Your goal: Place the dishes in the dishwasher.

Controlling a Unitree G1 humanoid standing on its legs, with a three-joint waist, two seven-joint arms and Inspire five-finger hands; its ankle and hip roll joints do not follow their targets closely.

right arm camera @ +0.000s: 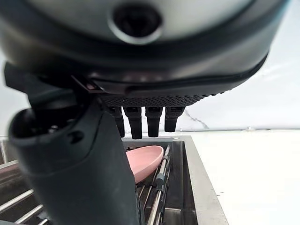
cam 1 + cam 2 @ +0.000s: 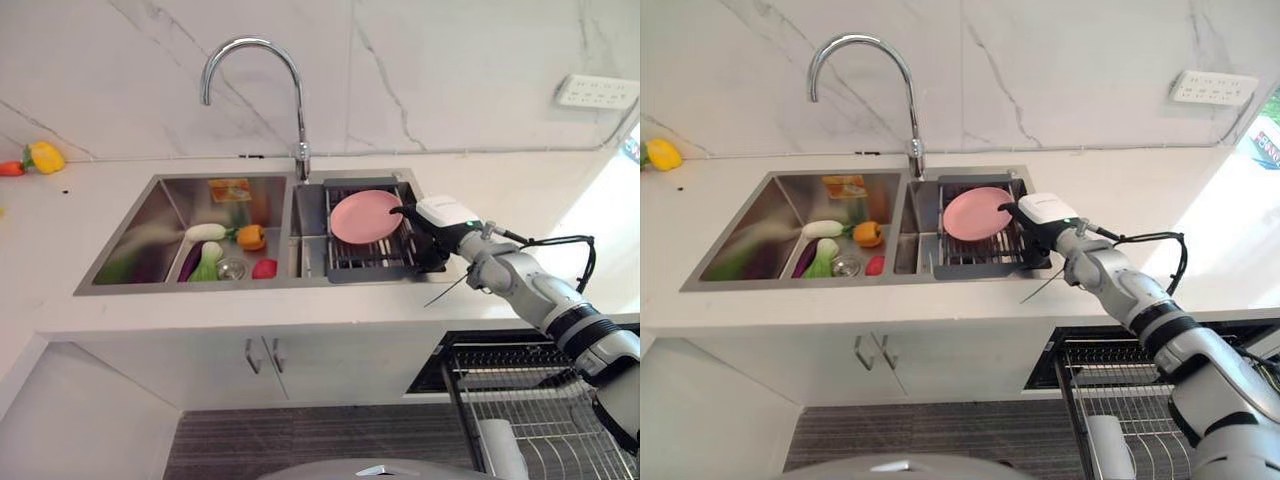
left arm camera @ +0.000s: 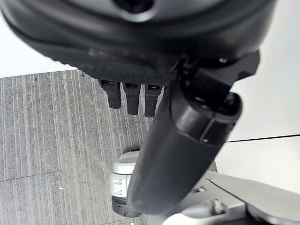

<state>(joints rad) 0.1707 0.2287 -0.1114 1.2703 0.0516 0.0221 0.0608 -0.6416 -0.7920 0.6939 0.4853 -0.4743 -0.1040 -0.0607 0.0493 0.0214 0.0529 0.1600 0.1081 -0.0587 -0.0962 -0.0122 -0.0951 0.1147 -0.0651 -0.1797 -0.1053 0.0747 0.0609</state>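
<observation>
- White marble wall [image 2: 450,70] with grey veins, bearing a white socket [image 2: 597,92].
- Pale tabletop [image 2: 90,180] above white cabinet doors [image 2: 260,365].
- Grey ribbed floor [image 2: 300,440].

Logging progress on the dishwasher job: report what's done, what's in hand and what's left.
Done: the dishwasher rack is pulled out; no dishes visible in it. In hand: the right hand, fingers straight, is at the pink plate leaning in the sink's drying rack; no grasp visible. Left: grasp the plate and load it. The left hand hangs idle.

Pink plate [image 2: 365,216], white veined marble wall [image 2: 450,70], yellow pepper [image 2: 46,156]
</observation>
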